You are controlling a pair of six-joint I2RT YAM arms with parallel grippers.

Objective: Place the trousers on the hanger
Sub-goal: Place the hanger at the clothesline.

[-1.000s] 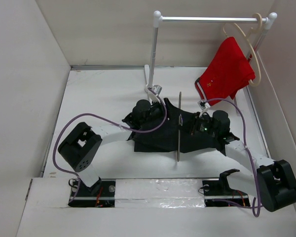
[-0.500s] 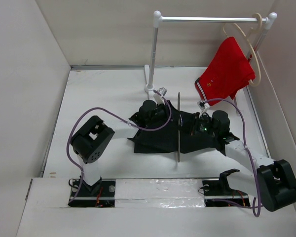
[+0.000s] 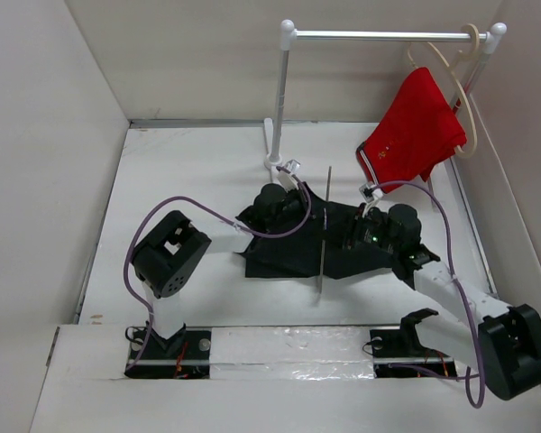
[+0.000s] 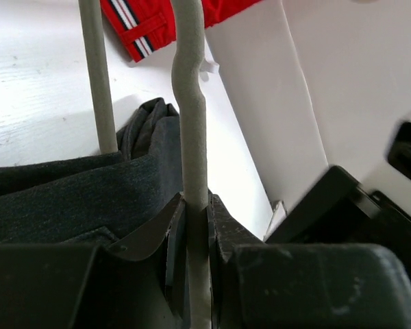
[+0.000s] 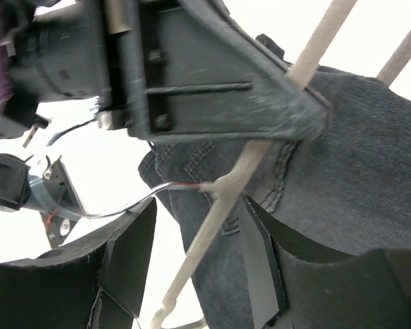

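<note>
The black trousers (image 3: 284,257) lie crumpled mid-table, and the thin grey hanger (image 3: 325,225) stands upright across them. My left gripper (image 3: 311,209) reaches it from the left. In the left wrist view that gripper (image 4: 195,226) is shut on the hanger's wire (image 4: 190,103), with trouser fabric (image 4: 68,199) below. From the right comes my right gripper (image 3: 344,233). Seen from the right wrist, it (image 5: 195,253) stands open, and the hanger wire (image 5: 219,219) passes loose between its fingers over the trousers (image 5: 356,171).
A white rack (image 3: 278,108) with a metal rail (image 3: 388,36) stands at the back. A cream hanger (image 3: 460,90) with red shorts (image 3: 415,126) hangs at its right end. White walls close in on the left and right.
My left gripper moved right to the hanger and closed on its wire. My right gripper opened and let go of the wire. The hanger's lower end swung slightly left.
</note>
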